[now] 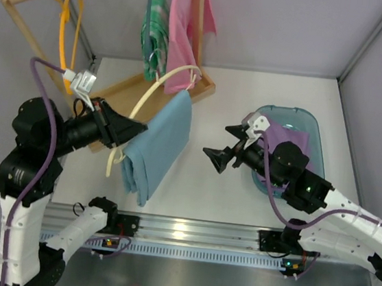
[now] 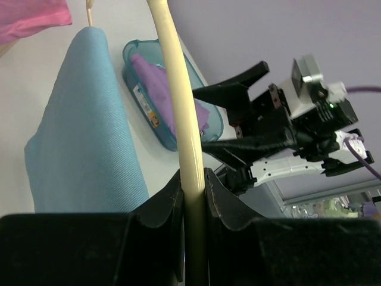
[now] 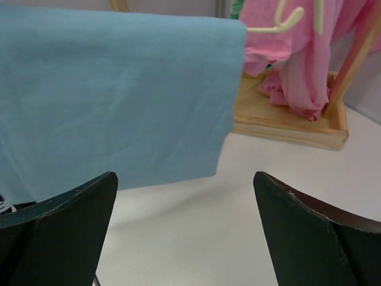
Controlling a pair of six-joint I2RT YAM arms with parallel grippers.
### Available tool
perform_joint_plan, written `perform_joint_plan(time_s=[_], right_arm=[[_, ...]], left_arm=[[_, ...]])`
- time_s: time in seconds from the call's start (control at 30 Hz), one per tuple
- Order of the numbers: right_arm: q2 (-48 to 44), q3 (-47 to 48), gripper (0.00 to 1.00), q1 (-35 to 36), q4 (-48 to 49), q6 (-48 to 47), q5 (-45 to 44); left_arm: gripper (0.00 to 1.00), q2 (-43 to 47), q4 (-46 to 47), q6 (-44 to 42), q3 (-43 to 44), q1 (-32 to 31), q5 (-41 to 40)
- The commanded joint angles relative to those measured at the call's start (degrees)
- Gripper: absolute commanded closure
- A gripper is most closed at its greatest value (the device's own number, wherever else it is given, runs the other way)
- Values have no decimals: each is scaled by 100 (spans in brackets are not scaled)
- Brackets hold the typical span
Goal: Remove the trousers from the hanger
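Note:
The light blue trousers [image 1: 160,145] hang folded over the cream hanger [image 1: 142,103], held in the air above the table's left half. My left gripper [image 1: 137,128] is shut on the hanger's thin curved frame [image 2: 178,89], which is squeezed between the two black fingers, with the trousers [image 2: 83,131] draped just right of them. My right gripper [image 1: 215,157] stands open a short way right of the cloth, touching nothing. In the right wrist view the trousers [image 3: 113,89] fill the upper left beyond my open right gripper [image 3: 184,179], and the hanger's cream end [image 3: 280,22] shows above.
A wooden rack [image 1: 124,94] at the back left carries a yellow-orange hanger [image 1: 70,26], a green patterned garment [image 1: 155,32] and a pink garment [image 1: 188,18]. A teal bin [image 1: 315,140] holding purple cloth [image 1: 288,137] sits at the right, under the right arm.

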State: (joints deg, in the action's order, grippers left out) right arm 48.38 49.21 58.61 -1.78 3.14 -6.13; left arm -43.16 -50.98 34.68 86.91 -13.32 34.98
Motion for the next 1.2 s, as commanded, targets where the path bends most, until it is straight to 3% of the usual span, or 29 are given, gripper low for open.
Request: perform_joint_plan(time_s=[0.0,0.07,0.17,0.3,0.37,0.5,0.67,0.8,0.97,1.17], right_arm=[[5,343,1,528,652,-586,-275],[75,509,1,878,714,-604,-493],[364,825,1,1510,618,-858,-1502],[1031,1020,1,2434,1082,-1472,-3556],[1295,1134,1,2873,1539,-1640,-4043],[2138,1547,1,3174,1769,-1729,-5027],[2527,1872,1,3157,1901,-1817,-5117],[2965,2206,1,2903,1629,-1651,-5214],[3239,2330,1,2148,995,-859,-4590],[3406,2304,3,2111,872,-692,-4660]], left_arm=[[100,-26,1958,-155,310,-127,-228],[100,-105,2563,3,90,-118,-299],[100,-359,2847,83,-130,-118,-404],[100,-692,3410,276,-421,-127,-457],[100,-825,3498,294,-403,-179,-518],[100,-1202,3622,172,-237,-548,-887],[100,-1722,3622,-268,-35,-1741,-1608],[100,-1837,3604,-338,28,-1779,-1765],[100,-1643,3604,-462,-69,-1788,-1890],[100,-1749,3604,-497,-52,-1797,-1934]])
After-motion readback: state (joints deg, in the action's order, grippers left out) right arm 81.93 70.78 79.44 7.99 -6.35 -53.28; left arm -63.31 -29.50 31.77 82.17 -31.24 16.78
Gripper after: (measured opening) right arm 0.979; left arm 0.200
